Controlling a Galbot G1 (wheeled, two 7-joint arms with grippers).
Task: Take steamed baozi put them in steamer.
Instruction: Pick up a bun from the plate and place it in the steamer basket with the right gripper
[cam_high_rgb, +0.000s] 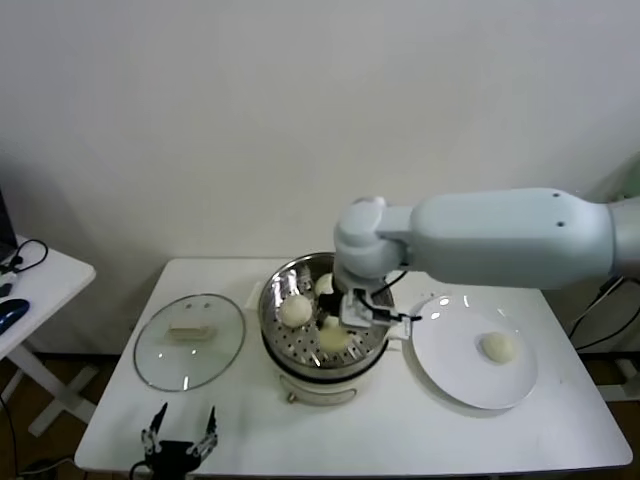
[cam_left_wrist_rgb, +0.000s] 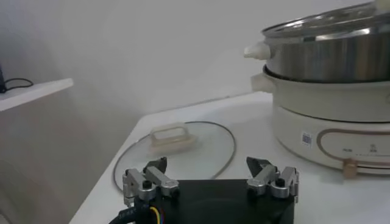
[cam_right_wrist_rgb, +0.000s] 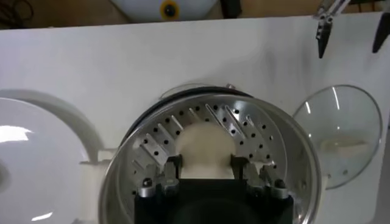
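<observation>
1. We reach our right hand (cam_right_wrist_rgb: 207, 173) down into the steamer (cam_high_rgb: 275, 325), fingers clamped on a baozi (cam_right_wrist_rgb: 204, 149).
2. Our left hand (cam_high_rgb: 180, 432), fingers apart, hovers at the bench's (cam_high_rgb: 400, 425) front edge.
3. One baozi (cam_high_rgb: 498, 346) lies on the plate (cam_high_rgb: 450, 370).

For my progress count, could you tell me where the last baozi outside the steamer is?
In the head view, it lies on the white plate, right of the steamer: baozi.

Pale grey-blue arm (cam_high_rgb: 510, 235), black end effector (cam_right_wrist_rgb: 206, 173)

Bright, even light throughout; glare spots gleam on the white plate (cam_high_rgb: 455, 372), and soft shadows fall across the tabletop (cam_high_rgb: 400, 430).
</observation>
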